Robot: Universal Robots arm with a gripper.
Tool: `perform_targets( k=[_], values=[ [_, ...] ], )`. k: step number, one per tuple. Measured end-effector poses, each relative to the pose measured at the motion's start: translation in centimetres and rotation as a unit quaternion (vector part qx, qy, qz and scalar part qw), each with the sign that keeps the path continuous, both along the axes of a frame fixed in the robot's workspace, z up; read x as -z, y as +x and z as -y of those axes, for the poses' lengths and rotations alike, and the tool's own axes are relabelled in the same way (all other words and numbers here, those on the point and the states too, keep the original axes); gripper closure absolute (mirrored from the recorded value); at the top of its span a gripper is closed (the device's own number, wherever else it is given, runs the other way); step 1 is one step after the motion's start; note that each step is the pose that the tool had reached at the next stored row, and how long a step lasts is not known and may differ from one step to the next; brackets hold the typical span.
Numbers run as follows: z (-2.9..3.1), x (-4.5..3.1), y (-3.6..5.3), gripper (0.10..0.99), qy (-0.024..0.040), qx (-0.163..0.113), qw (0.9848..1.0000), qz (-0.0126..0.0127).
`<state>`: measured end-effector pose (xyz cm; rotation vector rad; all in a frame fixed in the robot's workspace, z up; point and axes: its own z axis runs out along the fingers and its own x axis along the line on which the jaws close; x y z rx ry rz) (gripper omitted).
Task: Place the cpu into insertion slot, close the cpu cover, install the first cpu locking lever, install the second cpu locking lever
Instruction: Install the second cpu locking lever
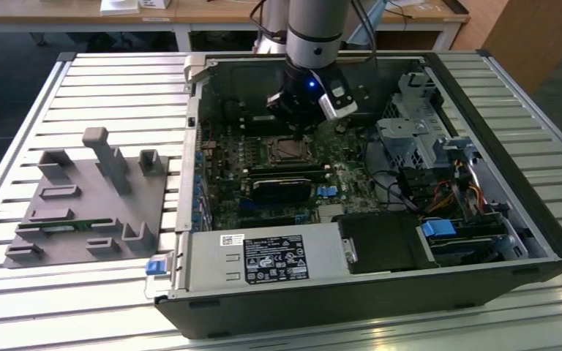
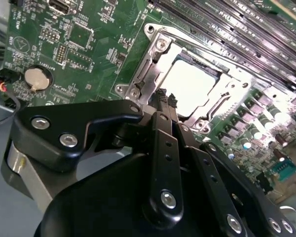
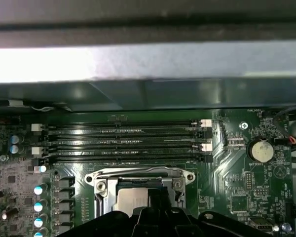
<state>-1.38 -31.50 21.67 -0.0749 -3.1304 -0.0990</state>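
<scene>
In the second wrist view the gripper (image 2: 164,96), fingers pressed together and holding nothing, hangs just at the lower-left edge of the cover (image 2: 153,54); the cpu (image 2: 190,86) lies beneath it, frame centre-right.

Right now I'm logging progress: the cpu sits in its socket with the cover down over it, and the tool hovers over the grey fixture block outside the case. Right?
Not quite. The tool is inside the computer case, just above the cpu and its cover, as the exterior view shows. The grey fixture block lies apart, outside the case.
</scene>
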Motion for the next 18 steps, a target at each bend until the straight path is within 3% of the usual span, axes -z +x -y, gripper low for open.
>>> perform_targets(
  k=[5, 10, 18],
  values=[
    [0.0, -1.36, 0.0, 0.98, 0.0, 0.0, 1.0, 0.0],
    [0.16, -1.54, 0.0, 0.98, 0.0, 0.0, 1.0, 0.0],
    [1.72, -1.54, -0.01, 0.98, -0.0001, 0.0, 1.0, -0.0001]
  ],
)
